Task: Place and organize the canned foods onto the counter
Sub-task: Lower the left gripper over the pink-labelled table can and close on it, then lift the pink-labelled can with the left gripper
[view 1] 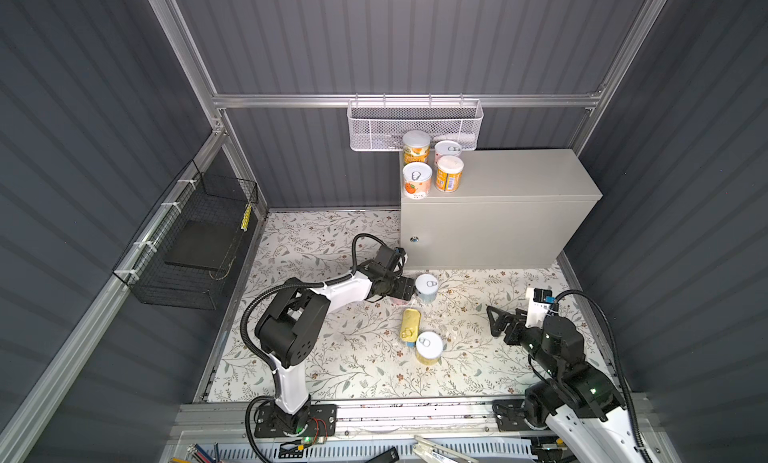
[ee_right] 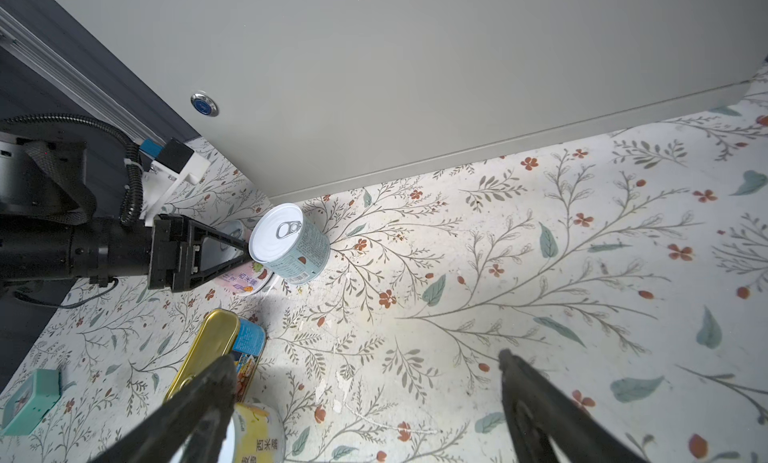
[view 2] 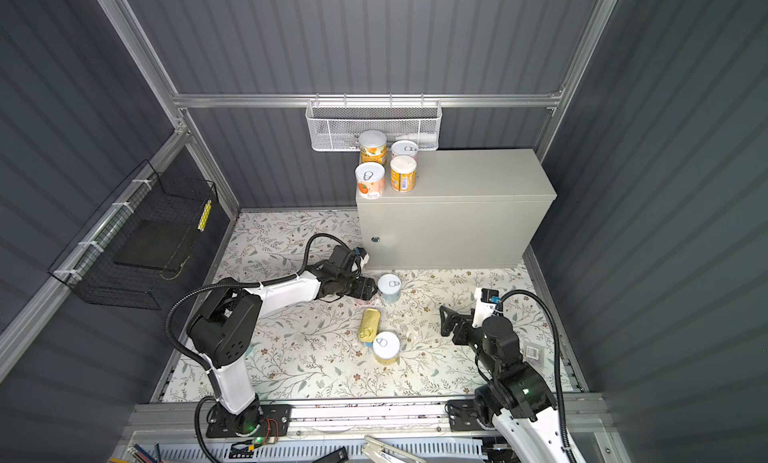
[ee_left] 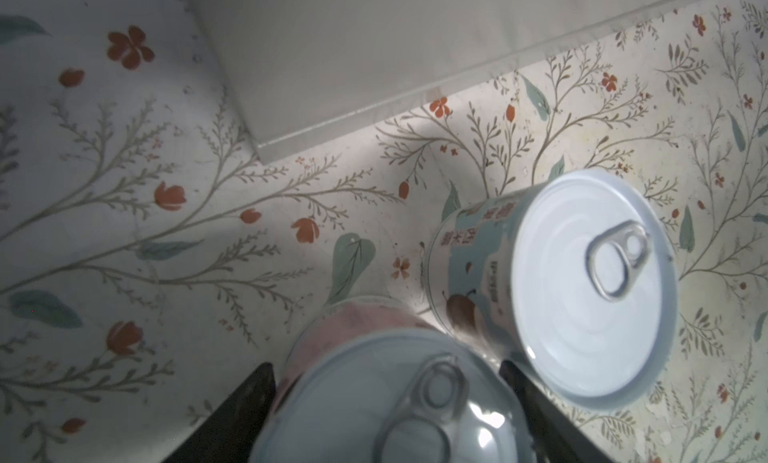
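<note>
**Tins half shelved, pink tin between my left fingers**

On the cabinet (view 1: 519, 178) four tins (view 1: 417, 179) stand upright, bunched in a square at the left end of its flat top, in front of the white mesh basket (view 1: 415, 126) that hangs on the rear rail; two wear white lids, two show pull-tabs. Four more sit below on the floral tabletop (view 1: 332, 357).

My left claw (view 1: 409, 292) reaches low in front of the cabinet's left corner and stands partly closed round the pink tin (ee_left: 357, 382); my fingers (ee_left: 249, 398) lie close on either side of it, but whether they press it I cannot tell; the tin appears to rest on the tabletop. The pale-blue tin (view 1: 427, 287) stands upright just beside it, pull-tab up, near the cabinet's foot.

Nearer my bases the gold-topped oblong tin (view 1: 410, 323) lies flat; the yellow tin (view 1: 429, 348) stands upright just beside its near end.

My right claw (ee_right: 365, 359) hovers over bare tabletop to the right of these, well apart from them in both top views; its jaws gape wide and hold nothing.
</note>
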Available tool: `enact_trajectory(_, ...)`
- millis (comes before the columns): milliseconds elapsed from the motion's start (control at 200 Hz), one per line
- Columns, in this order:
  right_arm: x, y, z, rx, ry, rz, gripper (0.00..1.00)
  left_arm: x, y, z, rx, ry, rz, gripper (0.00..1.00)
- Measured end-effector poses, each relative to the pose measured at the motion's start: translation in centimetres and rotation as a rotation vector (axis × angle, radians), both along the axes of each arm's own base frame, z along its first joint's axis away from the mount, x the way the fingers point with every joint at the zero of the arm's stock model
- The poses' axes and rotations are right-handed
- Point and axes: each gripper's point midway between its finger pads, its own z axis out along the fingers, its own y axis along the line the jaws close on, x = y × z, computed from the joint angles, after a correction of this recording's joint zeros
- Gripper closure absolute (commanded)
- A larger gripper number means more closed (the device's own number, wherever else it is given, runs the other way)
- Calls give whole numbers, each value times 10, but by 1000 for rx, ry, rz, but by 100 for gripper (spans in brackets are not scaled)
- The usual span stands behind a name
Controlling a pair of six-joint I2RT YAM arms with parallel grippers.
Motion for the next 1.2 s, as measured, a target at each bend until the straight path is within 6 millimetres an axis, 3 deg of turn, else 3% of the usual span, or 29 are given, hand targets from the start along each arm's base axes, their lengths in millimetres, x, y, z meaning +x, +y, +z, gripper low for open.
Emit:
enact_trajectory(535, -1, 0, -13, 15, 44, -11, 1, 6, 3, 0, 44, -40, -14, 38)
enact_trajectory(880, -7, -6, -7, 71, -43, -40, 1, -10, 15, 2, 67, 4, -10, 39)
enact_trajectory(1201, -7, -1, -11, 55, -22, -8, 1, -29, 17, 36, 11, 29, -22, 40)
